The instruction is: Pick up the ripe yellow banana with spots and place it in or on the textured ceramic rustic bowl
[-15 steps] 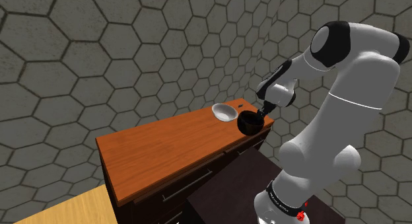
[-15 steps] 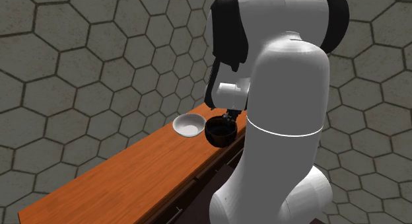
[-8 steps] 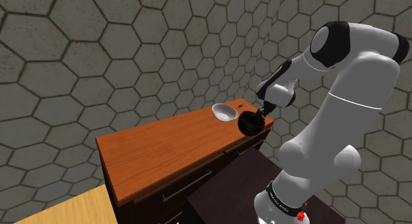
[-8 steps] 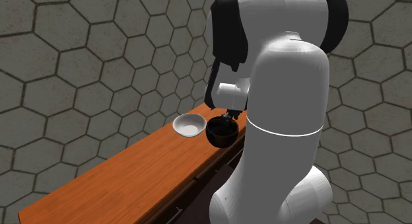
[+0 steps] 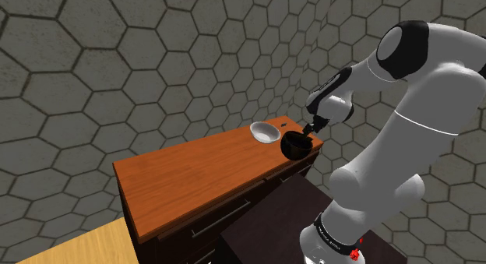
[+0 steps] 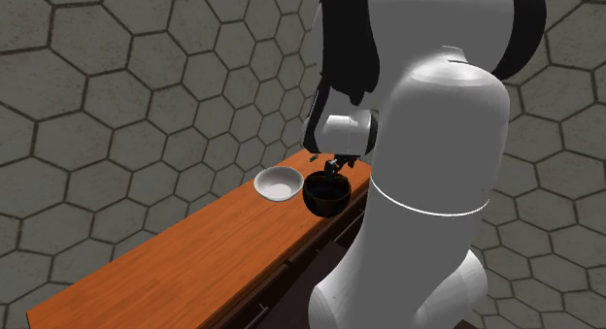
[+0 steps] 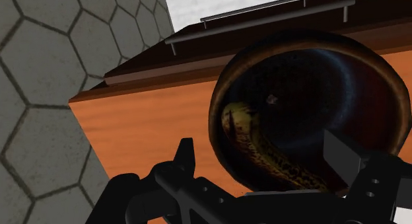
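A spotted yellow banana [image 7: 254, 140] lies curved inside the dark, glossy bowl [image 7: 370, 90], free of the fingers. My black gripper [image 7: 264, 156] hovers just above the bowl, open, its fingertips [image 7: 185, 155] spread wide to either side of the banana. In the shoulder view the gripper [image 5: 308, 131] hangs over the dark bowl [image 5: 297, 148], which stands at the far right end of the wooden dresser top [image 5: 195, 173]. The second exterior view has the gripper [image 6: 333, 167] right above the dark bowl [image 6: 326, 195].
A small white bowl [image 5: 265, 132] [image 6: 277, 182] sits beside the dark one on the dresser. The dresser has drawers with bar handles [image 5: 222, 220]. A hexagon-tiled wall [image 5: 156, 60] stands close behind. My stand [image 5: 272, 231] is at the lower right.
The fingers have gone from shut to open, letting the banana go into the dark bowl. The hand has risen slightly and the upper arm has shifted.
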`<move>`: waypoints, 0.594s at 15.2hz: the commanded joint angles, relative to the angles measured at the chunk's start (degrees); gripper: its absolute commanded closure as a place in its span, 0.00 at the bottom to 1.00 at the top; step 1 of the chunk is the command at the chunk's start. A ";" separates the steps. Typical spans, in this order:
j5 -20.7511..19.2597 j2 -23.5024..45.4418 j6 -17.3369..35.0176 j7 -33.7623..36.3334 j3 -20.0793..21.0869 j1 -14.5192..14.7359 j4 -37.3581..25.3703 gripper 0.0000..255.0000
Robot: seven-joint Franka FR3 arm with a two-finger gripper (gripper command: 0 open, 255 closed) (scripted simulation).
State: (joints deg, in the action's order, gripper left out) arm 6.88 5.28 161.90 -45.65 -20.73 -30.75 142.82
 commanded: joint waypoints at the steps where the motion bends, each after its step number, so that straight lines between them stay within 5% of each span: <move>1: -4.31 -3.97 -2.96 3.10 -1.32 0.70 0.73 0.00; 9: -4.33 -3.97 -2.96 3.12 -1.02 0.39 0.73 0.00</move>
